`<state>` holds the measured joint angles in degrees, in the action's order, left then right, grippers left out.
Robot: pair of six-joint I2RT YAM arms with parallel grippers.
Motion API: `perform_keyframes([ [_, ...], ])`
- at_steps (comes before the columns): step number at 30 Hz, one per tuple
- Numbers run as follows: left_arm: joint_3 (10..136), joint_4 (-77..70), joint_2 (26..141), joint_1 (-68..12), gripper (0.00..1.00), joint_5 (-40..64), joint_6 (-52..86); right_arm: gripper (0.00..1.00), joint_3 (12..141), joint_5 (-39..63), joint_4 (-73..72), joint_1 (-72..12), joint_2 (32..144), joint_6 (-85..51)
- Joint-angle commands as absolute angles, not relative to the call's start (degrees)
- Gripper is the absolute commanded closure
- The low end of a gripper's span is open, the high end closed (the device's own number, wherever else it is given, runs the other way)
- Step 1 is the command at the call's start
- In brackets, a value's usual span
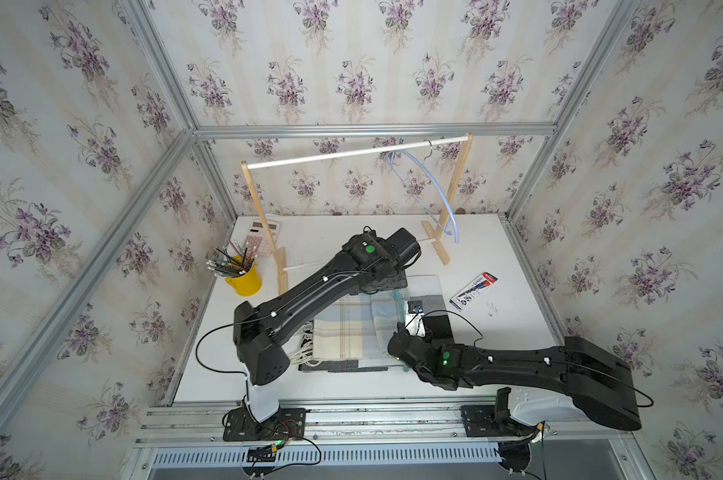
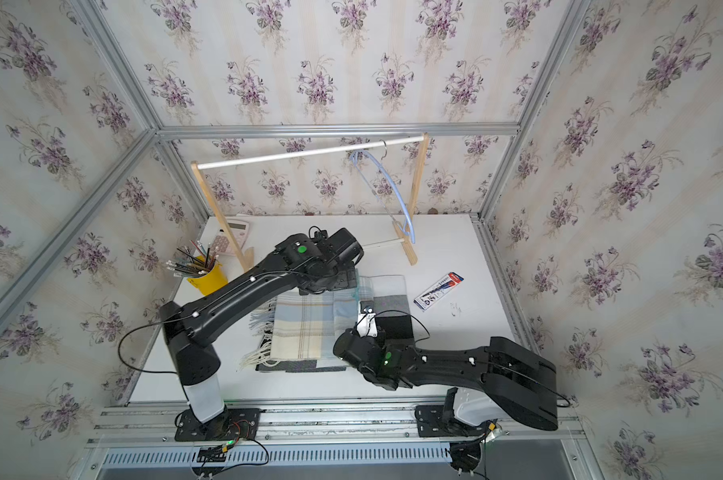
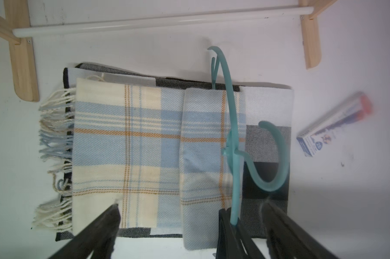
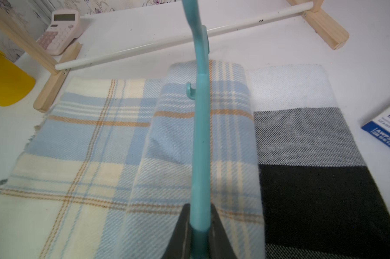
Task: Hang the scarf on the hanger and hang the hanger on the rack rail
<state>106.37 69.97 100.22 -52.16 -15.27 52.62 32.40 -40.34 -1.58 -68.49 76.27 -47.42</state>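
At mid-table the plaid scarf point(image 3: 126, 145) lies flat, its right fold apparently looped round the teal hanger point(image 4: 200, 145). The right gripper point(image 4: 199, 224) pinches the hanger's near end, likely to lift both. The left gripper point(image 3: 190, 204) hovers above, jaws wide apart.

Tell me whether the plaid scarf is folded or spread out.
Folded: the plaid scarf lies flat, one side doubled back as a flap beneath the teal hanger.
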Motion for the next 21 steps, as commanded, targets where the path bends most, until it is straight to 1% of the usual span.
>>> perform_keyframes([
  [1, 95.7, 59.4, 89.6, -50.4, 0.03, -10.3, 45.9, 1.00, 29.0, -33.5, -5.3, -66.0, 73.4, -48.0],
  [5, 74.4, 40.9, 76.3, -48.2, 0.12, -3.8, 43.9, 1.00, 27.4, -32.5, -5.1, -64.2, 70.9, -47.9],
  [8, 65.2, 32.5, 75.3, -46.2, 0.14, 2.1, 44.0, 1.00, 27.0, -32.2, -4.9, -63.7, 70.4, -46.9],
  [12, 61.6, 26.6, 81.3, -44.8, 0.16, 8.1, 44.0, 1.00, 26.3, -31.3, -5.8, -63.3, 69.8, -46.2],
  [17, 62.3, 20.9, 91.0, -43.5, 0.17, 17.0, 44.3, 1.00, 24.8, -30.6, -6.9, -63.1, 69.7, -46.9],
  [21, 63.7, 19.6, 97.3, -43.3, 0.23, 18.4, 45.5, 1.00, 24.3, -30.2, -7.5, -63.0, 69.8, -47.3],
])
